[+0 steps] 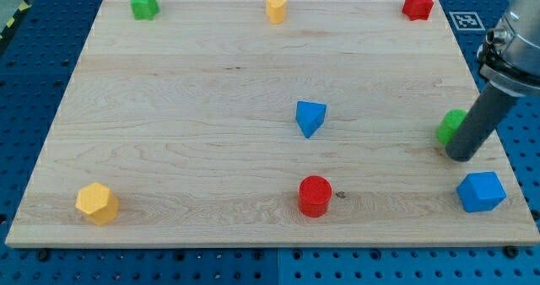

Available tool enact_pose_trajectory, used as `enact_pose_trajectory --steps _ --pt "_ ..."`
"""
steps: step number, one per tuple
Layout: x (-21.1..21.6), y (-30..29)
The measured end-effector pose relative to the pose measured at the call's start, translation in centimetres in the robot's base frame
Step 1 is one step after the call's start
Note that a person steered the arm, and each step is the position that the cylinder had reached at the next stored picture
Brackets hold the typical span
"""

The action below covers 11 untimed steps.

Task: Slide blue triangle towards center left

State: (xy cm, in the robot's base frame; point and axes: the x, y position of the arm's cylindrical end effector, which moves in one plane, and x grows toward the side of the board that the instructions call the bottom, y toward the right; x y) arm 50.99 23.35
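Note:
The blue triangle (310, 117) lies a little right of the board's middle. My tip (461, 158) rests on the board near the view's right edge, far to the right of the blue triangle. The rod partly covers a green block (450, 126) just to its left; the green block is a cylinder. The wooden board (169, 133) fills most of the view.
A green star (144, 4) sits at top left, a yellow heart (276, 8) at top middle, a red star-like block (418, 4) at top right. A yellow hexagon (97, 204) sits at bottom left, a red cylinder (315, 196) at bottom middle, a blue block (481, 191) at bottom right.

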Motion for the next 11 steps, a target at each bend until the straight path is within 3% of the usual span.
enact_pose_trajectory --steps 3,4,7,11 --pt "-4.8 -0.1" --pt "-4.8 -3.5" --pt "-4.8 -21.6" --pt "-4.9 -28.5"
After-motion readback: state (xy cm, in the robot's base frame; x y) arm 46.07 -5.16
